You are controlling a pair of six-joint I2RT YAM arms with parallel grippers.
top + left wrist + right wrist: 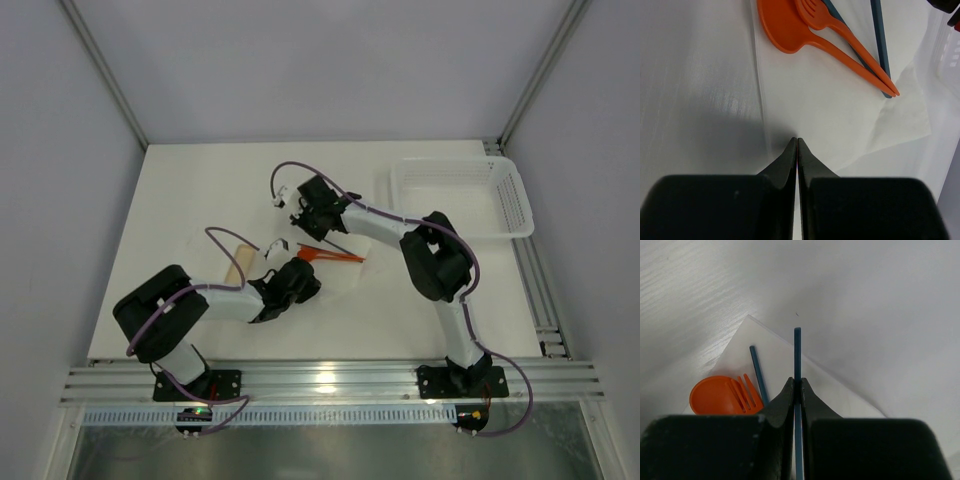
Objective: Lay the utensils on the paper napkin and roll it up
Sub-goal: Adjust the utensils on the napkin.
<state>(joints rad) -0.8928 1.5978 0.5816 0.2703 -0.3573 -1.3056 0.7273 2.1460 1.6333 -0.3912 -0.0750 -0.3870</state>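
A white paper napkin point(840, 115) lies on the table with an orange spoon point(785, 25), an orange fork point(840, 27) and a dark blue stick point(759, 372) on it. From above, the orange utensils point(332, 257) lie mid-table on the napkin point(345, 280). My right gripper point(797, 381) is shut on a second dark blue stick point(797, 352), whose free end pokes out over the napkin's point(780, 357) corner. That stick point(879, 45) slants down beside the others. My left gripper point(797, 140) is shut and empty, its tips low over the napkin's near edge.
A white perforated basket point(460, 195) stands at the back right. A short beige piece point(240, 262) lies left of the napkin, beside the left arm's wrist. The right arm point(435, 260) reaches in from the right over the table.
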